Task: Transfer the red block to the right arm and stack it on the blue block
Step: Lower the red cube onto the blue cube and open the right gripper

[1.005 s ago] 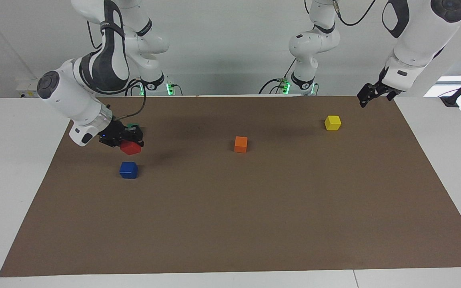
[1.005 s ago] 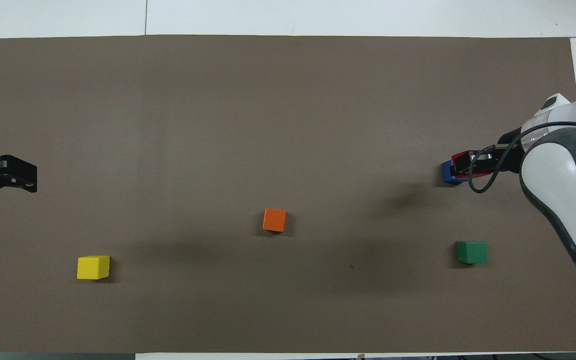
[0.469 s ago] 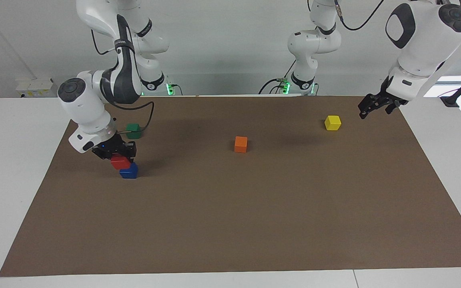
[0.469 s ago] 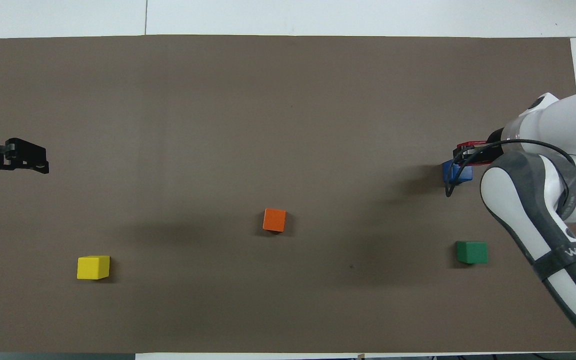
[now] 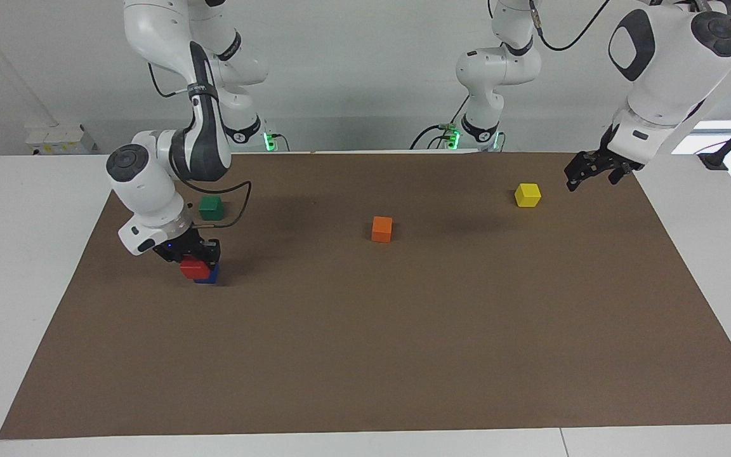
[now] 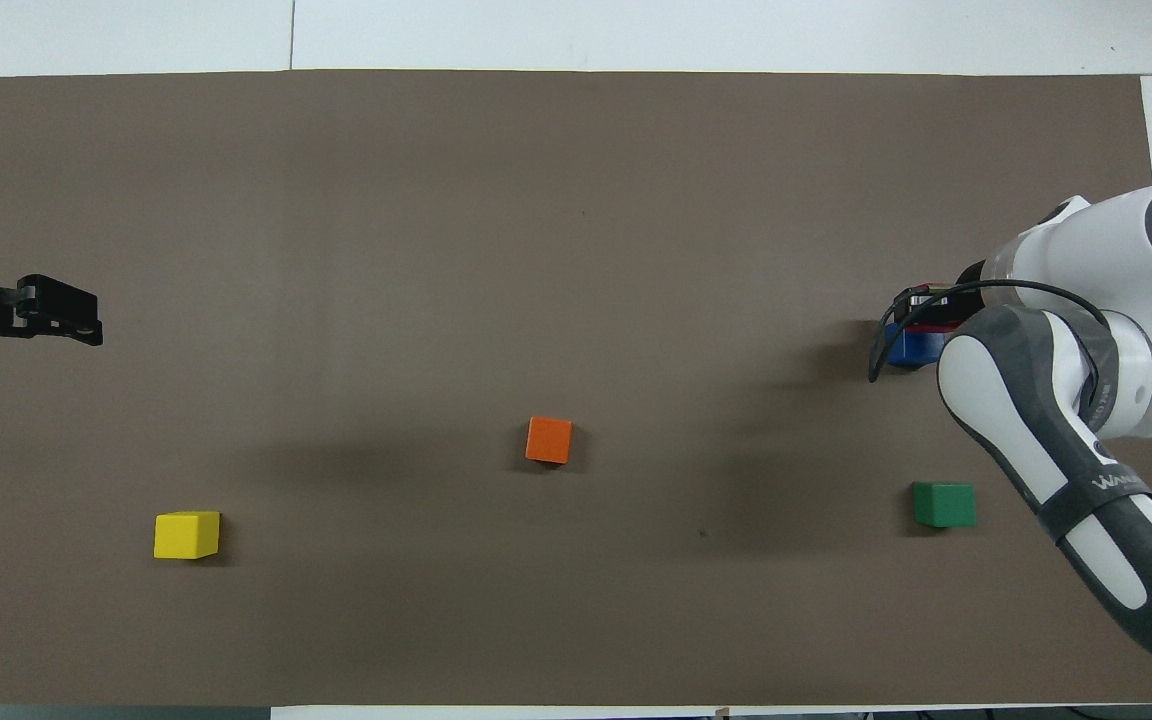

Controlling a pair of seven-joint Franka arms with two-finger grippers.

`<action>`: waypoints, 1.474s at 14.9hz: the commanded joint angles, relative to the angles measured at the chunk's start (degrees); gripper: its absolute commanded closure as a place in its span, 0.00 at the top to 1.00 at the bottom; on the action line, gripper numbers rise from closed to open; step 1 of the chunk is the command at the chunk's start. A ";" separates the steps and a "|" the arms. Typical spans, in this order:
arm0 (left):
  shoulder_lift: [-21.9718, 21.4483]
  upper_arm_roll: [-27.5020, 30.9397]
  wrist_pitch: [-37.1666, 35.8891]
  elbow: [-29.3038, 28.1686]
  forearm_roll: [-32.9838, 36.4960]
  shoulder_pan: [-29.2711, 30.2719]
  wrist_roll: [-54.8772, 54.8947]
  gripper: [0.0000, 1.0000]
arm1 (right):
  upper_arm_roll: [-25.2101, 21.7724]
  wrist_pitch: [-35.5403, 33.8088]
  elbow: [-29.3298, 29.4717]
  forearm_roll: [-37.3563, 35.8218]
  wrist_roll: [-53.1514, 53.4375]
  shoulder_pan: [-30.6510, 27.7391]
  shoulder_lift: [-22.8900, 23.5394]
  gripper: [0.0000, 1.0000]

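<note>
A white worktop (image 5: pixel 16 266) carries a wide brown mat (image 5: pixel 403 330), with a pale wall at the robots' end.

Toward the right arm's end of the mat, farthest from the robots of all the cubes, the right gripper (image 5: pixel 193 261) is clamped on the red block (image 5: pixel 191 268), which sits over the blue block (image 5: pixel 209 274) and hides most of it. A second ago the red block hung higher, roughly over the blue block; it has since come down onto the blue one. To my eye the stack is all but made: what remains is letting go and lifting clear without dragging the top cube off. Whether the two cubes already touch squarely I cannot tell.

In the middle of the mat sits the orange cube (image 5: pixel 382 228); nearer the robots, at the left arm's end, the yellow cube (image 5: pixel 527 194). The left gripper (image 5: pixel 578 176) waits over the mat's edge near the yellow cube, fingers spread, empty.

From the facing view the red cube shows plainly under the gripper. From overhead the right arm (image 6: pixel 1066 400) covers the spot, leaving only slivers of red (image 6: pixel 936 326) and blue (image 6: pixel 911 349), though the green cube's (image 6: pixel 943 503) clear separation from the stack reads better there.
</note>
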 commanded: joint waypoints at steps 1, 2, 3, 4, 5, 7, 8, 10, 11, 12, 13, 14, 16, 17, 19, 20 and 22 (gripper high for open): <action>0.25 0.65 0.25 0.62 -0.83 -0.59 0.80 1.00 | 0.53 0.89 -1.15 -1.73 3.76 -0.19 0.02 0.00; 0.16 0.56 0.43 0.53 -0.83 -0.59 0.97 1.00 | 0.45 0.89 -1.59 -1.73 4.03 -0.01 0.02 0.00; 0.25 0.56 0.52 0.62 -1.09 -0.50 1.06 1.00 | 0.45 1.24 -1.94 -1.73 3.95 -0.01 0.11 0.00; 0.25 0.47 0.69 0.62 -1.35 -0.50 1.15 1.00 | 0.45 1.68 -2.38 -1.73 3.95 -0.01 0.02 0.00; 0.16 -0.14 0.60 0.71 -1.35 -0.50 1.24 1.00 | 0.45 1.86 -3.08 -1.73 4.03 -0.01 -0.15 0.00; 0.16 -0.58 0.25 1.06 -3.10 -0.32 1.24 1.00 | 0.45 2.47 -3.52 -1.73 3.95 -0.27 -0.15 0.00; 0.16 -0.58 0.25 1.23 -4.07 -0.32 1.33 1.00 | 0.45 2.56 -3.61 -1.73 3.95 -0.28 -0.24 0.00; 0.08 -1.45 0.69 1.41 -4.34 -0.06 2.11 1.00 | 0.53 2.56 -3.79 -1.73 4.47 -0.45 -0.33 0.00; 0.08 -1.98 0.78 1.41 -4.25 0.03 2.20 1.00 | 0.53 2.56 -3.79 -1.56 4.73 -0.45 -0.33 0.00; -0.10 -1.99 0.78 1.41 -4.25 0.03 2.47 1.00 | 0.53 2.56 -3.70 -1.56 5.52 -0.36 -0.33 0.44; -0.10 -1.99 1.04 1.41 -4.34 0.12 2.73 1.00 | 0.53 2.56 -3.79 -1.56 5.88 -0.36 -0.33 0.99; -0.10 -1.99 1.39 1.32 -4.25 0.03 2.82 1.00 | 0.53 2.56 -3.70 -1.56 5.88 -0.36 -0.33 1.00; -0.19 -2.07 1.66 1.23 -4.25 -0.41 2.47 1.00 | 0.53 2.56 -3.70 -1.56 6.05 -0.36 -0.33 1.00; -0.28 -1.99 1.75 1.15 -4.25 -0.32 2.56 1.00 | 0.53 2.56 -3.61 -1.56 6.06 -0.28 -0.33 1.00; -0.36 -1.90 1.66 1.15 -4.25 -0.15 2.21 1.00 | 0.53 2.39 -3.00 -1.56 6.06 -0.19 -0.33 1.00; -0.36 -1.90 1.40 1.15 -4.25 -0.15 2.21 1.00 | 0.53 1.34 -1.69 -1.56 5.88 -0.10 -0.59 1.00; -1.24 -1.90 1.39 0.80 -4.25 0.11 2.21 1.00 | 0.53 -3.74 2.17 -1.64 4.83 -0.27 -3.04 1.00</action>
